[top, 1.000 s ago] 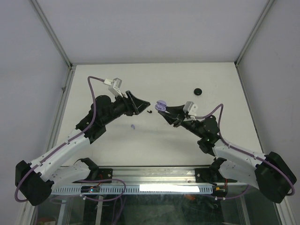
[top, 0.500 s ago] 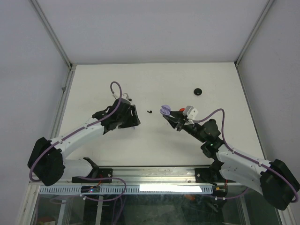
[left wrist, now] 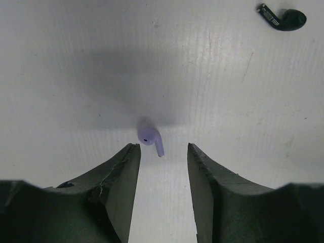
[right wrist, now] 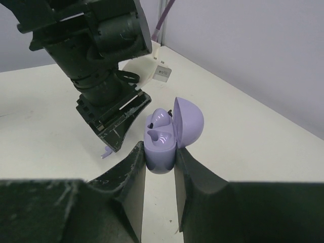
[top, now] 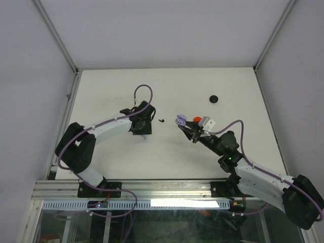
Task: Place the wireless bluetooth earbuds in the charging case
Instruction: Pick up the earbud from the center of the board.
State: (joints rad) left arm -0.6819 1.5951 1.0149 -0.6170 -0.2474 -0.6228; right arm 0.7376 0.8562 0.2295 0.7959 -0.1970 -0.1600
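The left claw point(left wrist: 163, 148) points down at the table point(left wrist: 76, 61) with its jaws spread, nothing between them. A lilac bud point(left wrist: 148, 135) lies on the table just beyond the fingertips, in line with the gap and touching neither finger. Its stem points back toward the gap. The claw's shadow falls on the table just beyond the bud. A black bud point(left wrist: 285, 18) lies well apart from the lilac one; from above it sits just right of the left claw, between the two claws.

The right claw point(right wrist: 160, 158) is pressed on a lilac case point(right wrist: 161, 143), pinching its lower half from both sides. The case stands upright with its domed lid point(right wrist: 190, 121) swung open to the right. Two wells show inside; whether either holds a bud cannot be told. The case faces the left claw across a short gap.

A black puck point(top: 214, 98) rests on the table farther off, behind the right claw.
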